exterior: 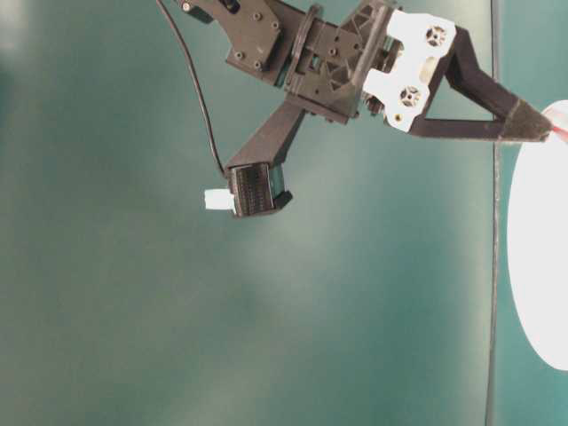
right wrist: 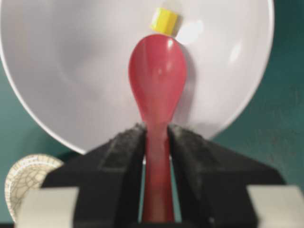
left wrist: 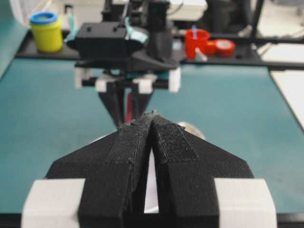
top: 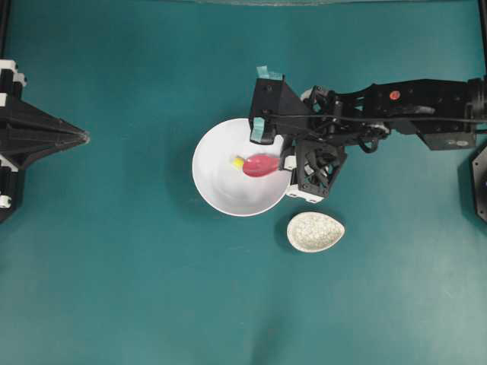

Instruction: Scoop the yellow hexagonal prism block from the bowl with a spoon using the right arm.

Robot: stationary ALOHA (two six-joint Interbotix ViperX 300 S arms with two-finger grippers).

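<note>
Right claw (right wrist: 156,142): pinches the spoon's handle between its two black pads, so the scoop points straight ahead and can be steered like an extension of the arm.
Spoon (right wrist: 157,83): pink-red, reaching into the bowl with its oval scoop low over the white inside; the tip sits right at the block, a fit pose for sliding under it.
Yellow hexagonal prism block (right wrist: 164,21): lies on the bowl's floor just beyond the scoop's tip, touching or nearly touching it, and is not yet in the scoop.
Bowl (top: 217,190): white, wide, resting on the teal surface (top: 114,289); its curved wall would likely stop the block from sliding away as the spoon pushes.
Spoon rest (top: 315,232): speckled, teardrop-shaped, empty, just beside the bowl's rim below the right arm (top: 396,106), handy for the spoon's return.
Left claw (left wrist: 153,124): pressed together on nothing, parked at the far left edge, well apart from the bowl, leaving the work to the other arm.
Step judged: the scoop proper is about to begin.
</note>
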